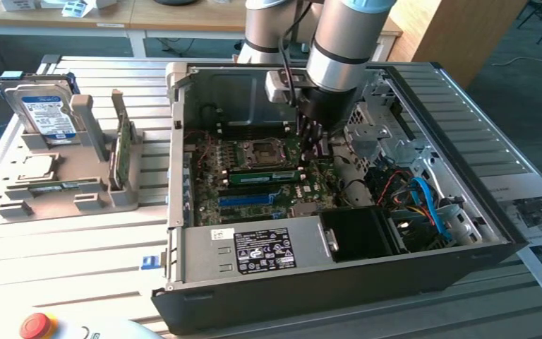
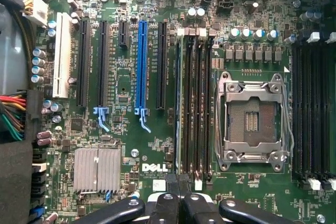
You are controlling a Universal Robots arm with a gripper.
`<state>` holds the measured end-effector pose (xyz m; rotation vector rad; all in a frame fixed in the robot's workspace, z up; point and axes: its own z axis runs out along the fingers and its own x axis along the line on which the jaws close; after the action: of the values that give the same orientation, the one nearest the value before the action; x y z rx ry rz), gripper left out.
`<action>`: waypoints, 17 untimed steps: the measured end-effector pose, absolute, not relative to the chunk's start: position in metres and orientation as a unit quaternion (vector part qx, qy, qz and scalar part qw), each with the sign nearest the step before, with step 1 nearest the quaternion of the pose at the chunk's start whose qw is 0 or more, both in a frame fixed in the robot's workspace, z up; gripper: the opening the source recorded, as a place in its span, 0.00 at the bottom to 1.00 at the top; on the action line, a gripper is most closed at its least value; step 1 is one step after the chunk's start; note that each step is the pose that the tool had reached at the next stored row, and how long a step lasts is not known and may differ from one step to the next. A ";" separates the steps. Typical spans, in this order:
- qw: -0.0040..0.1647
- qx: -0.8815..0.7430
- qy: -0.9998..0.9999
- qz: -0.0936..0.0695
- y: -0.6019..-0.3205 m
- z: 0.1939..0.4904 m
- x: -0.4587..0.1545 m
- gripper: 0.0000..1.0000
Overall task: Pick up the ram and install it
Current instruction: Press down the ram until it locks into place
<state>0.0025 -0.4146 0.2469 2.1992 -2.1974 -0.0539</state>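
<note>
The ram (image 1: 262,176), a narrow green stick with dark chips, stands on edge in a memory slot of the motherboard (image 2: 126,93) inside the open computer case (image 1: 346,282). In the wrist view the ram (image 2: 179,103) appears as a thin pale edge in the outermost of several black slots. My gripper (image 1: 310,145) hangs over the board just past one end of the stick. Its two dark fingers (image 2: 168,203) are pressed together with nothing between them, gripper (image 2: 180,203) shut. A second green stick (image 1: 62,186) stands on edge in the grey holder (image 1: 92,201).
The holder at the exterior view's left also carries a hard drive (image 1: 47,113), a tall green card on edge (image 1: 121,145) and a chip (image 1: 31,166). Near the ram are the empty CPU socket (image 2: 251,116), the blue slot (image 2: 140,66), a heatsink (image 2: 97,169) and cable bundles (image 1: 422,205).
</note>
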 end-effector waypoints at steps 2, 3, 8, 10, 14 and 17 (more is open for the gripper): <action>0.016 0.707 -0.707 -0.017 -0.415 0.244 0.002 0.11; 0.016 0.707 -0.707 -0.017 -0.414 0.243 0.002 0.11; 0.016 0.707 -0.707 -0.017 -0.414 0.235 0.002 0.11; 0.016 0.707 -0.707 -0.017 -0.414 0.234 0.002 0.11; 0.016 0.707 -0.707 -0.017 -0.414 0.234 0.002 0.11; 0.016 0.707 -0.707 -0.017 -0.413 0.233 0.002 0.11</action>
<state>0.0022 -0.4126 0.2335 2.1988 -2.1975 -0.0536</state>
